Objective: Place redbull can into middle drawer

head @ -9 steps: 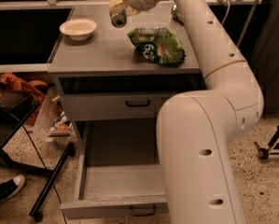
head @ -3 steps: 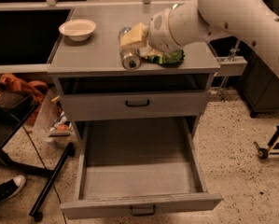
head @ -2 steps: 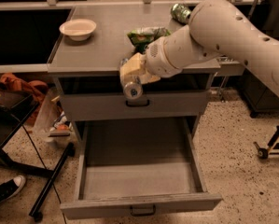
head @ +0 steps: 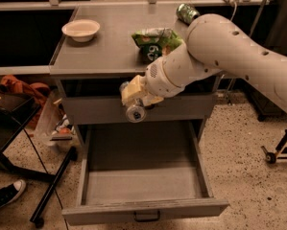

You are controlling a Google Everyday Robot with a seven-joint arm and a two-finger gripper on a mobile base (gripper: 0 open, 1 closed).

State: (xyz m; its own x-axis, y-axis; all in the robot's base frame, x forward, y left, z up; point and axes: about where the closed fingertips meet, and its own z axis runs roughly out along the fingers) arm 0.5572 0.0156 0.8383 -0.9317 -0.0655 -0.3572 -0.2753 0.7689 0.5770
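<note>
Gripper: you'll find the gripper (head: 132,99) just left of frame centre, in front of the top drawer (head: 85,110). Its pale yellow fingers (head: 131,89) are clamped around the redbull can.
Redbull can: the redbull can (head: 135,113) sits in that grip, tilted so that one silver end faces the camera. It hangs over the back edge of the middle drawer and touches neither drawer.
Middle drawer: the middle drawer (head: 143,178) is pulled well out at 6 o'clock from the gripper. Its grey floor shows, and its black handle (head: 147,217) is at the bottom edge of your view.
Arm: the white arm (head: 239,51) comes in from 3 o'clock and crosses the front right corner of the cabinet top (head: 100,51).
Cabinet top: from the gripper, a white bowl (head: 80,30) stands at 11 o'clock. A green snack bag (head: 155,38) lies at 12 o'clock, just beside the arm. A green can (head: 187,12) lies on its side at 1 o'clock near the back edge.
Floor: a dark shoe (head: 6,194) is at 8 o'clock in the lower left corner, near a black stand leg (head: 52,186).
</note>
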